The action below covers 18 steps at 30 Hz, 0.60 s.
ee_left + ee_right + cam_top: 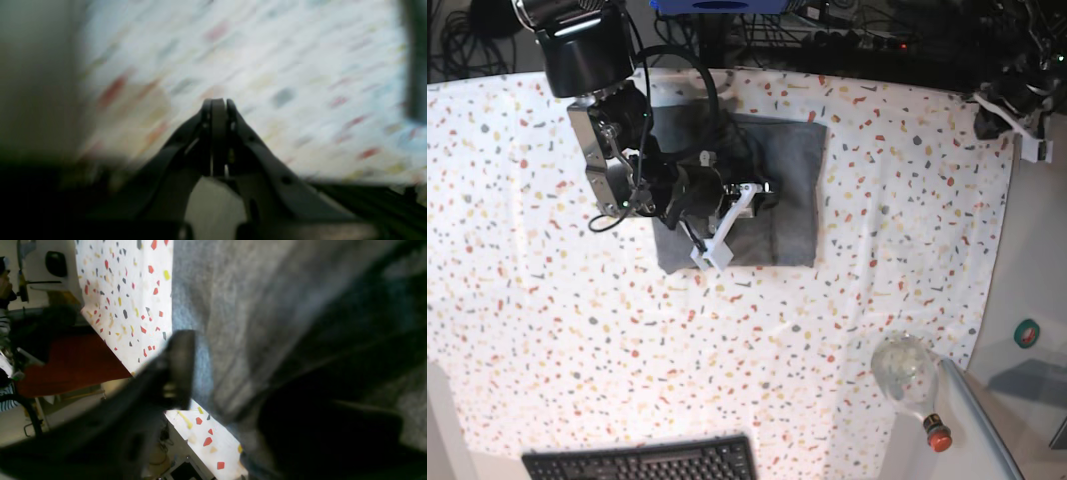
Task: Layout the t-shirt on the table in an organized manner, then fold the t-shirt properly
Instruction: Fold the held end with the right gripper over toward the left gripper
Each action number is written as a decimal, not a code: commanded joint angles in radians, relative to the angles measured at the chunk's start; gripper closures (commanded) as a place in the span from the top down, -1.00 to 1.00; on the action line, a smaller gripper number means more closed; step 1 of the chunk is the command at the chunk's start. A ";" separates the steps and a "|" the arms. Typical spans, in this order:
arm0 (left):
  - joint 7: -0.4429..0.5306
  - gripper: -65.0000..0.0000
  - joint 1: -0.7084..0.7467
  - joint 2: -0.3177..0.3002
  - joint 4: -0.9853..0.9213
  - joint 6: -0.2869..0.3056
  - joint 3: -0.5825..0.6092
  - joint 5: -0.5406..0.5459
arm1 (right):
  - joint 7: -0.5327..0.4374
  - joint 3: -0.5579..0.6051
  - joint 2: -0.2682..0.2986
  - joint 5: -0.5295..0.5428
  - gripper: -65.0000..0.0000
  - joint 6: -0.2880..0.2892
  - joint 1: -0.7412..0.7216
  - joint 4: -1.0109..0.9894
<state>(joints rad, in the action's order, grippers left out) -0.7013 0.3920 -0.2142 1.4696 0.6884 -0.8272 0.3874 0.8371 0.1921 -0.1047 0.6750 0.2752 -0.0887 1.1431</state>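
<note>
The grey t-shirt (792, 190) lies folded into a flat rectangle at the back middle of the speckled table (577, 330). My right gripper (732, 222) hangs over the shirt's front left part, its black fingers a little apart. In the right wrist view the right gripper (233, 373) is partly open, its jaws a little apart, with grey t-shirt (267, 290) cloth close behind them and the table (123, 290) to the left. My left gripper (1025, 128) is off the table's far right corner, away from the shirt. In the blurred left wrist view the left gripper (218, 101) is shut on nothing above the table (300, 66).
A black keyboard (642, 463) lies at the front edge. A clear bottle with a red cap (912, 380) lies at the front right corner beside a grey ledge. Cables and equipment line the back edge. A red object (73, 363) shows beyond the table's side.
</note>
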 commanded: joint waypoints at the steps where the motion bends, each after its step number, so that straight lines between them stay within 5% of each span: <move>1: 0.019 -1.00 -0.008 -0.017 0.013 0.010 -0.034 0.014 | -0.006 0.002 -0.008 0.016 -0.10 0.008 -0.015 0.016; 7: 0.018 -1.00 -0.009 -0.017 0.012 0.010 -0.099 0.002 | 0.001 0.016 -0.008 0.085 -0.02 0.008 -0.015 0.018; 15: 0.015 -1.00 -0.018 -0.011 0.012 0.010 -0.093 0.002 | -0.005 0.178 -0.007 0.094 -0.02 0.008 -0.026 0.090; 18: 0.015 -1.00 -0.018 -0.011 0.012 0.010 -0.093 0.002 | -0.006 0.231 -0.008 0.094 -0.02 -0.070 -0.053 0.094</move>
<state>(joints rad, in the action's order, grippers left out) -0.7006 0.3714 -0.2073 1.4662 0.6895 -0.9146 0.3752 0.8410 0.4240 -0.1020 0.7509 0.1825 -0.1219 1.2171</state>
